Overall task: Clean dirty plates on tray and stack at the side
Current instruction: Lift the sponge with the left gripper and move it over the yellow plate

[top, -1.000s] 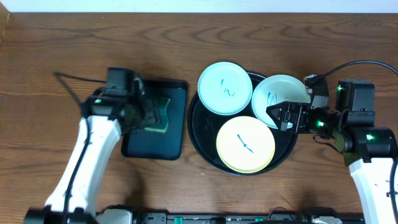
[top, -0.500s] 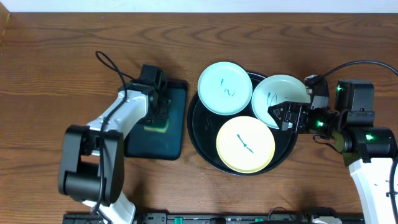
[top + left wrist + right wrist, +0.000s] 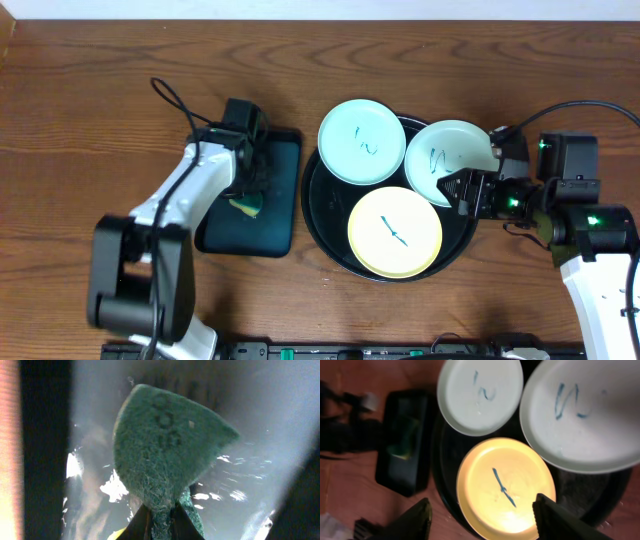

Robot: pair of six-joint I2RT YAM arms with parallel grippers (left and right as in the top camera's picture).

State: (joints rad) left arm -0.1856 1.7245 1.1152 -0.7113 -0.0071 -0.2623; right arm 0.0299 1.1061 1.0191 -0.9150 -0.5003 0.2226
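Note:
Three dirty plates lie on the round black tray: a mint plate at the back left, a second mint plate at the back right, and a yellow plate in front. Each carries blue scribbles. My right gripper hovers open at the near edge of the right mint plate. In the right wrist view its fingers stand wide apart over the yellow plate. My left gripper is shut on a green sponge, pinching its lower end above the rectangular tray.
A small rectangular black tray lies left of the round tray, and the sponge hangs over it. The left arm's cable loops over the wood at the back left. Bare wooden table surrounds both trays.
The left gripper has closed on the sponge and tipped it up off the rectangular tray. The right gripper's jaws have narrowed and it has drawn back slightly from the right mint plate.

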